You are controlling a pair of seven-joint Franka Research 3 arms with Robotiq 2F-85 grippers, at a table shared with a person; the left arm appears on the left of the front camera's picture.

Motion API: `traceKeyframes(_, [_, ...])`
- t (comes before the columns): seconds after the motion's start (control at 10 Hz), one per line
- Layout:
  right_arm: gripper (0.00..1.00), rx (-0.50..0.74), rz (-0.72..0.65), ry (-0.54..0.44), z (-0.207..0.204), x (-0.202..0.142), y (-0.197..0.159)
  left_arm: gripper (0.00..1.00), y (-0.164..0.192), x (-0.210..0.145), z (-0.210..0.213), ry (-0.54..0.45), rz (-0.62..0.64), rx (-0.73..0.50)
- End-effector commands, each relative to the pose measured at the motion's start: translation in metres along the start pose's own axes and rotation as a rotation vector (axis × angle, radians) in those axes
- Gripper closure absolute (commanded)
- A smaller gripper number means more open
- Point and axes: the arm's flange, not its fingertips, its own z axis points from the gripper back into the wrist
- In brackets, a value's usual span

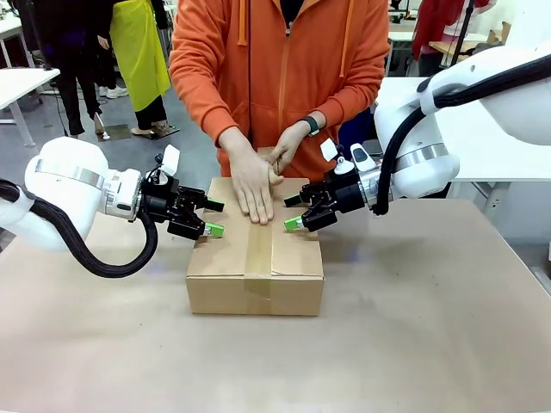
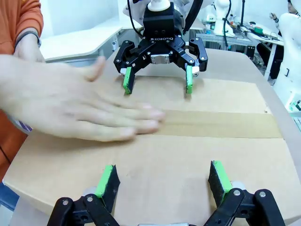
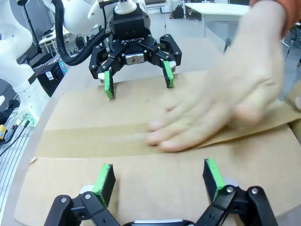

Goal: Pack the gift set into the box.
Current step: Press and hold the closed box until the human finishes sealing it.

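Over the box (image 1: pixel 256 258) there wasn't much room. We saw the person's hand (image 1: pixel 252 185) lying flat across the taped centre seam, blocking the middle of the lid. Our left gripper (image 1: pixel 212 218) sat spread wide over the box's left flap edge, and the right gripper (image 1: pixel 293 212) sat the same way over the right flap edge, so both sides were taken too. The near half of the lid was bare, and the table (image 1: pixel 413 327) in front of the box and to its right lay open.
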Motion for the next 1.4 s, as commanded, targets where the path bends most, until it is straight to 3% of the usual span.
traceKeyframes(0.0, [0.0, -0.002, 0.002, 0.005, -0.0005, -0.0018, 0.0007, 0.0, -0.0012, -0.0015, -0.0004, 0.003, -0.01, 0.0])
traceKeyframes(1.3, [0.0, -0.002, 0.002, 0.005, -0.0005, -0.0018, 0.0007, 0.0, -0.0012, -0.0015, -0.0004, 0.003, -0.01, 0.0])
